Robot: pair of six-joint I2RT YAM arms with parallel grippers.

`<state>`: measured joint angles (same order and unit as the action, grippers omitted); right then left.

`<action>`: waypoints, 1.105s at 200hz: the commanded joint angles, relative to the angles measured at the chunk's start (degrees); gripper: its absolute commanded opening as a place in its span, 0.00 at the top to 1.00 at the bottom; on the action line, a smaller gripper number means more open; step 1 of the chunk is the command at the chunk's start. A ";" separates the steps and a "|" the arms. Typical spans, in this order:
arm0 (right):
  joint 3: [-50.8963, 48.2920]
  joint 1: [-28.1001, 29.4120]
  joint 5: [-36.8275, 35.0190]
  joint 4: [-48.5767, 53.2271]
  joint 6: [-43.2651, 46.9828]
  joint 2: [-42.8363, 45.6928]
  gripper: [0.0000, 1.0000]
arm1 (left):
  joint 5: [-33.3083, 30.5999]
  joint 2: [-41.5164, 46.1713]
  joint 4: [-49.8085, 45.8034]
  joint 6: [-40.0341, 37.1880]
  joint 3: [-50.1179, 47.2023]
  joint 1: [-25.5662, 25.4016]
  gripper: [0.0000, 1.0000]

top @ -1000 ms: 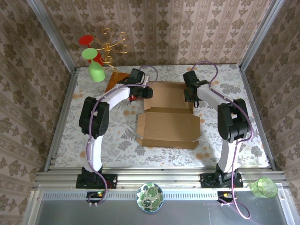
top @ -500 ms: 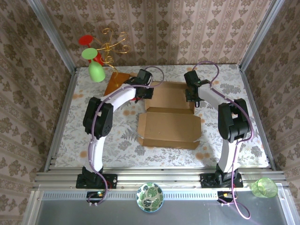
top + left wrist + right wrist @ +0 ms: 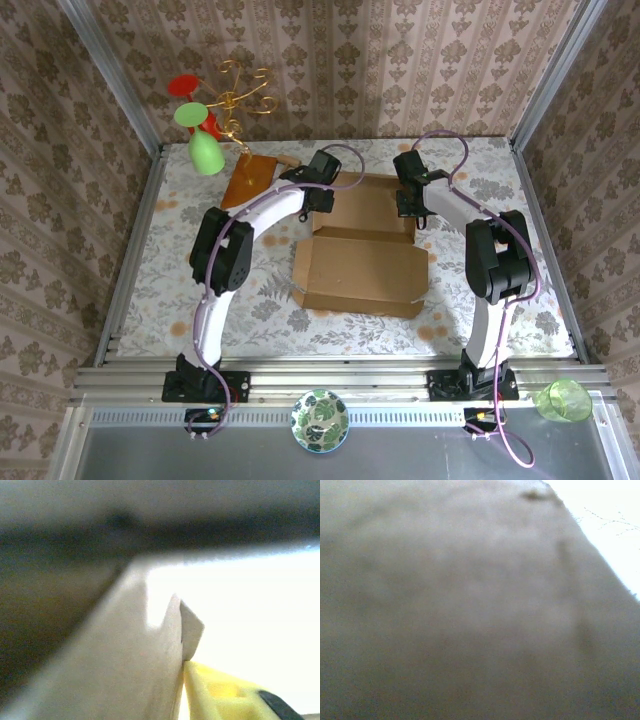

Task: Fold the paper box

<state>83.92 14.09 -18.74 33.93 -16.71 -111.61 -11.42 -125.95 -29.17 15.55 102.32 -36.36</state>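
It looks like the back of the box (image 3: 360,270) is being folded up; the right claw (image 3: 408,210) is clenched, the left claw (image 3: 318,195) I cannot tell, and next the left should work on the box's left side while the right stays put.

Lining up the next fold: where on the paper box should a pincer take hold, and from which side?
Probably the free near edge of the paper box, approached from the arm bases' side. That panel lies flat with its thin edge exposed there; the left and right ends carry small flaps.
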 commanded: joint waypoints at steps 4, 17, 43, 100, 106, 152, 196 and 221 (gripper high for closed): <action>0.27 0.46 1.07 2.19 0.37 -0.65 1.00 | 9.14 3.31 4.43 -0.87 -3.03 -0.59 0.63; 0.24 0.42 1.03 2.27 0.41 -0.78 1.00 | 11.16 4.74 5.29 -0.64 -3.72 -0.16 0.60; 0.44 0.26 0.99 2.28 0.46 -0.88 1.00 | 15.25 6.82 6.72 0.24 -6.23 1.08 0.57; 0.72 0.06 1.21 2.54 0.54 -1.21 1.00 | 24.61 10.90 15.30 1.94 -14.57 3.96 0.54; 0.80 0.02 1.21 2.55 0.60 -1.18 1.00 | 25.44 11.37 16.50 2.00 -15.24 4.17 0.53; 0.82 -0.18 1.34 2.63 0.72 -1.33 1.00 | 35.07 13.03 23.46 1.95 -17.44 5.49 0.41; 0.96 -0.26 1.51 2.63 0.80 -1.49 1.00 | 37.39 13.49 23.82 1.25 -18.27 5.85 0.39; 0.98 -0.36 1.53 2.65 0.90 -1.58 1.00 | 38.49 14.02 24.14 0.50 -18.79 5.95 0.38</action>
<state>83.96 13.13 -18.44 34.54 -16.67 -111.61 20.40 -115.94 -9.37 16.91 83.68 -29.52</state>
